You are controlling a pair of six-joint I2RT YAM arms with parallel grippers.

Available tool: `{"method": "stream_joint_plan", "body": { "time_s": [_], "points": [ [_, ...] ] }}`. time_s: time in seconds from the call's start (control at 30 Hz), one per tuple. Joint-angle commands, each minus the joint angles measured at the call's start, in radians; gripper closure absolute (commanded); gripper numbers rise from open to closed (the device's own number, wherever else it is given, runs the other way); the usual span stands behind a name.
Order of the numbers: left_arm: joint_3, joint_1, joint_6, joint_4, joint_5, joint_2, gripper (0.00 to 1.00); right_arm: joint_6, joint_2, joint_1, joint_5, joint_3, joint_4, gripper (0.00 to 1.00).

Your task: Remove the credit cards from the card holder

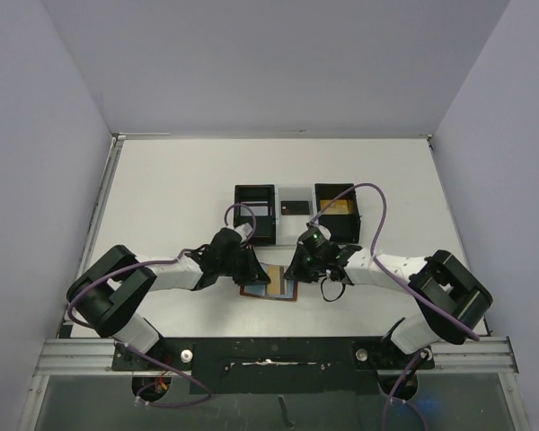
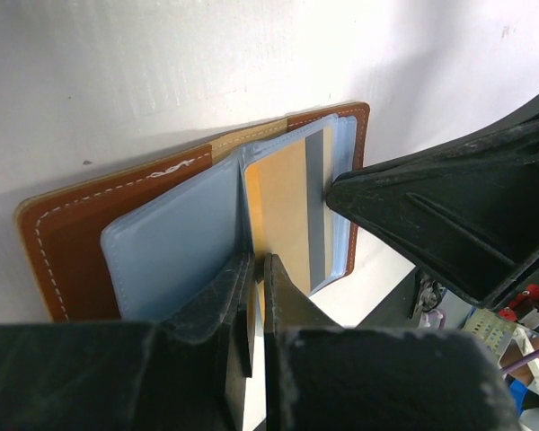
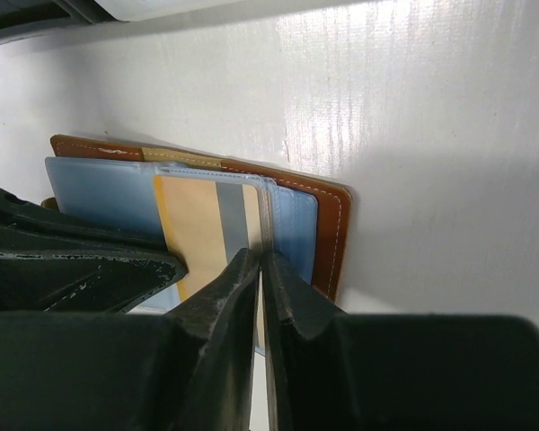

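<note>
My left tool (image 2: 256, 262): fingers together at the edge of the open reddish-brown leather card holder (image 2: 63, 233). The holder lies flat on the white worktop (image 2: 162, 63), near centre, between both tools. A gold-tan credit card (image 2: 283, 202) sits in its blue-grey pocket. My right tool (image 3: 262, 258): fingers together at that card's edge; grip unconfirmed.

The white bench (image 1: 162, 197) carried the open card holder (image 1: 274, 285) near its front edge; a black-and-white tray (image 1: 237, 211) lay farther back, apart from it.
</note>
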Motion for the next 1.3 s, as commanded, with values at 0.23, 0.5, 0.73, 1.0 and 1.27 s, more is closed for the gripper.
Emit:
{"method": "stream_joint_plan", "body": {
  "time_s": [0.23, 0.5, 0.73, 1.0, 1.27],
  "points": [
    [-0.027, -0.004, 0.013, 0.026, 0.007, -0.072, 1.00, -0.048, 0.044, 0.023, 0.031, 0.030, -0.102, 0.97],
    [-0.043, 0.000, 0.020, 0.003, -0.016, -0.105, 1.00, -0.066, 0.061, 0.035, 0.075, 0.061, -0.168, 1.00],
    [-0.035, 0.006, 0.046, -0.046, -0.059, -0.116, 1.00, -0.073, 0.079, 0.044, 0.103, 0.087, -0.213, 1.00],
    [-0.054, 0.011, 0.048, -0.061, -0.070, -0.145, 1.00, -0.081, 0.112, 0.059, 0.138, 0.122, -0.265, 1.00],
    [-0.073, 0.016, 0.009, 0.049, 0.001, -0.120, 0.87, -0.080, 0.115, 0.073, 0.143, 0.134, -0.266, 1.00]
  ]
}}
